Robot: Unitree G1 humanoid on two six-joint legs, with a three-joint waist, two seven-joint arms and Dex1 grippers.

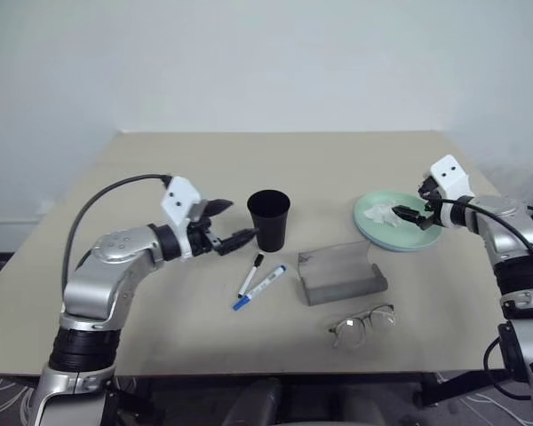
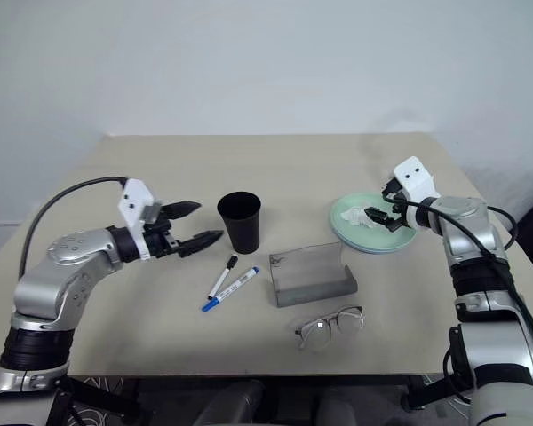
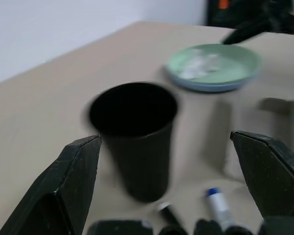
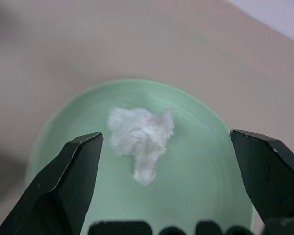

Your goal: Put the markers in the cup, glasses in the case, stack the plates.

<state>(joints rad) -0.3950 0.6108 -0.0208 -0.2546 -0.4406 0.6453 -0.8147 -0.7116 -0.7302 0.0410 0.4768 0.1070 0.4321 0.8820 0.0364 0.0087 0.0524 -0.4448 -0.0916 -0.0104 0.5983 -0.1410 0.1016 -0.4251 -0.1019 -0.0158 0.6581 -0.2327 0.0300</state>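
Left claw: the left claw [image 1: 224, 224] hangs left of centre in the left eye view, fingers spread and empty, tips pointing at the cup; the fingers are apart from the cup wall
Right claw: the right claw [image 1: 415, 206] sits at the right of the frame over the right rim of the plates, released, gripping nothing; its fingers [image 4: 71, 183] frame the tissue in the right wrist view
Cup: the black cup [image 1: 268, 220] stands upright at the centre of the tabletop [image 1: 142, 169]
Markers: two markers [image 1: 258, 282] lie side by side just below the cup, black cap and blue cap
Case: the grey case [image 1: 341, 274] rests right of the markers, lower centre
Glasses: the glasses [image 1: 363, 323] lie on the tabletop just below the case, outside it
Plates: the plates [image 1: 371, 223] are stacked at the right, mint green over light blue; a crumpled white tissue [image 1: 385, 214] lies on the top one
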